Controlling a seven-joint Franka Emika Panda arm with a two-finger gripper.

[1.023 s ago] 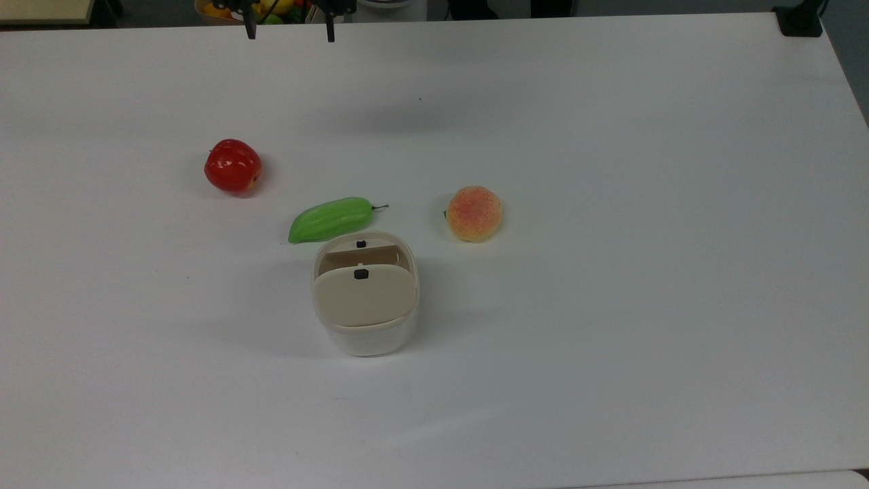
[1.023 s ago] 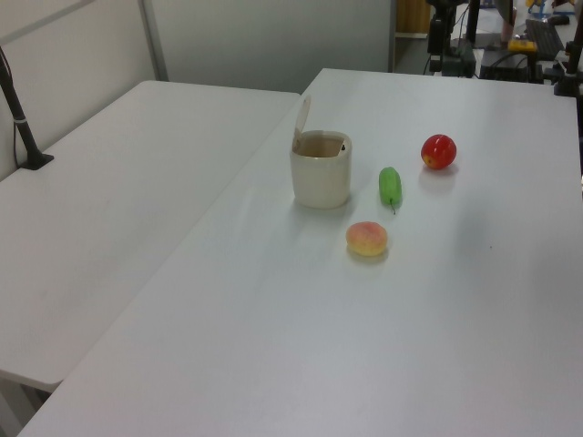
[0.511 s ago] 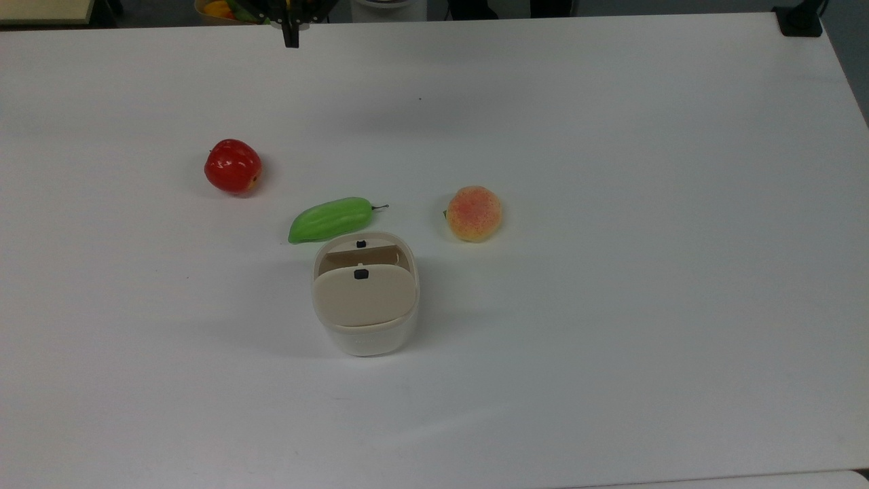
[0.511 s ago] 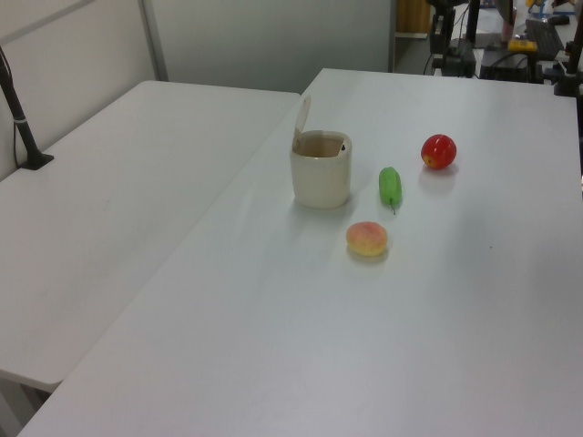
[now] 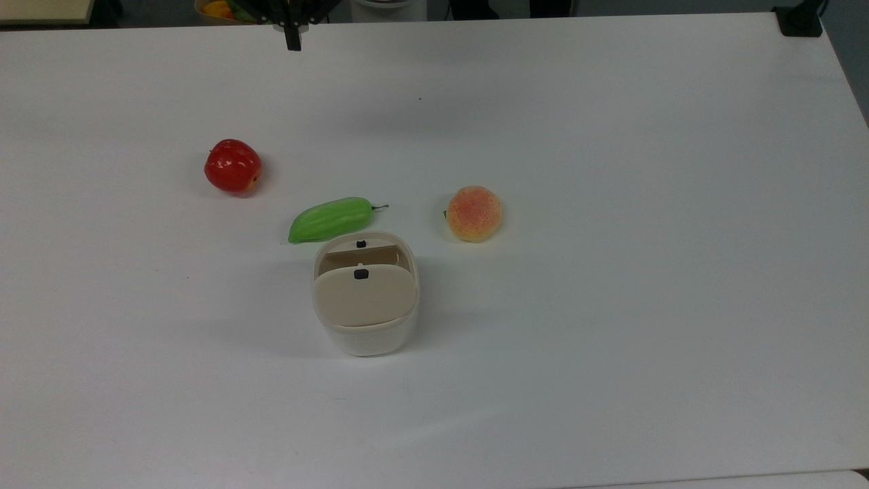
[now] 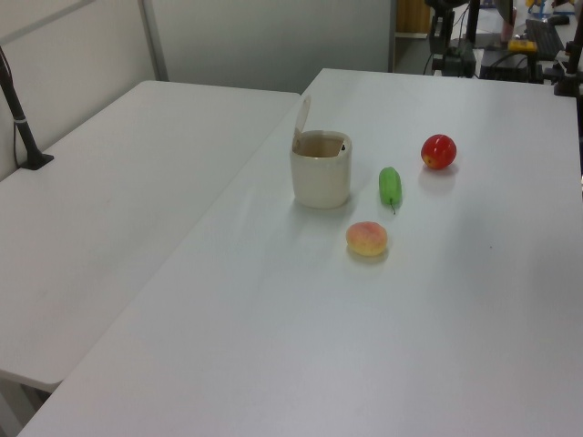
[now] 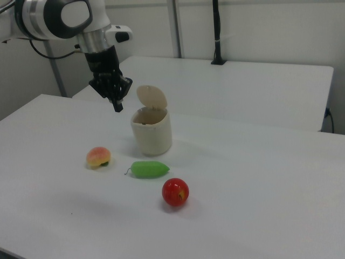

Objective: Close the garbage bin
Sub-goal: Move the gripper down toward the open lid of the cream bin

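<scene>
Top view: hand (image 5: 292,42) sits at the far counter (image 5: 611,204) edge, fingers pressed together on nothing, cut off above by the frame. The garbage bin (image 5: 365,295) lies well nearer the camera than the hand, slightly toward the top view's right; its beige lid (image 5: 364,297) stands raised on its hinge, so the opening (image 5: 360,257) and black button (image 5: 361,244) face the hand. The green fruit (image 5: 330,219) lies between hand and bin, just beside the rim; the red apple (image 5: 233,166) and peach (image 5: 474,213) flank it, well apart. Left view: the bin (image 6: 321,170) stands upright, lid (image 6: 301,122) tilted up and back on the side away from the fruits. The bin's contents are hard to make out. Right view: the hand (image 7: 117,103), clenched, hangs above the counter level with the lid (image 7: 151,97), just to the right view's left of it, not touching. Judgement: a closed hand suits pushing the lid down rather than gripping; approach not finished. The hinge is hidden behind the lid.
</scene>
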